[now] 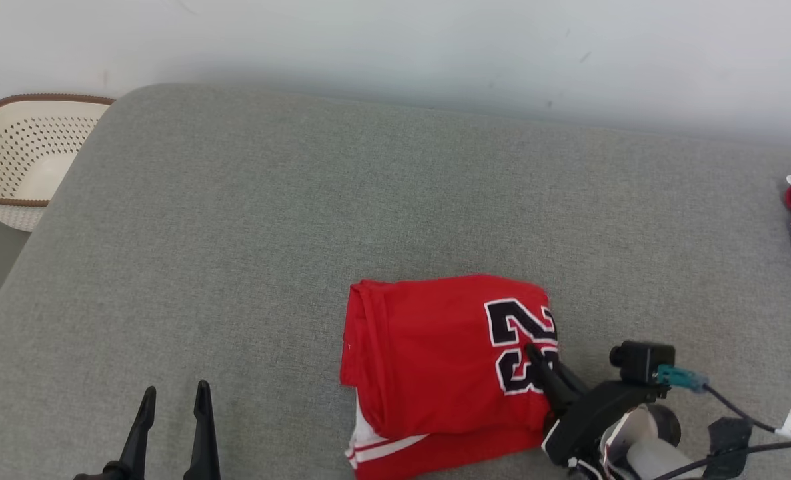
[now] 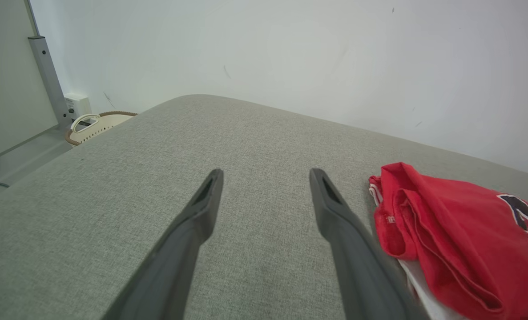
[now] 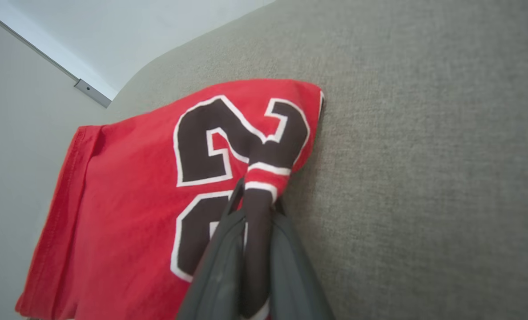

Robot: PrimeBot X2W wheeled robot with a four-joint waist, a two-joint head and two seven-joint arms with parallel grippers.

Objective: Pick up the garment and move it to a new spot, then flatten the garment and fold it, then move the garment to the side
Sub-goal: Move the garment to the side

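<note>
Right end effector [image 3: 257, 200] pinches the folded jersey [image 1: 435, 360]; left end effector [image 1: 175, 388] hangs released. Folding looks done; only moving it aside remains.

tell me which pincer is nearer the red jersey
Right. The right pincer is shut on the red jersey at its numbered edge; the left pincer sits open to its left, apart.

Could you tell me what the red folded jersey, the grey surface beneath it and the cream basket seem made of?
Red folded jersey: soft matte knit, fibre unclear; stitched hem, limp creases.
Grey surface: woven upholstery cloth; flecked weave.
Cream basket: probably moulded plastic; rows of holes, brown braided-looking rim.
</note>
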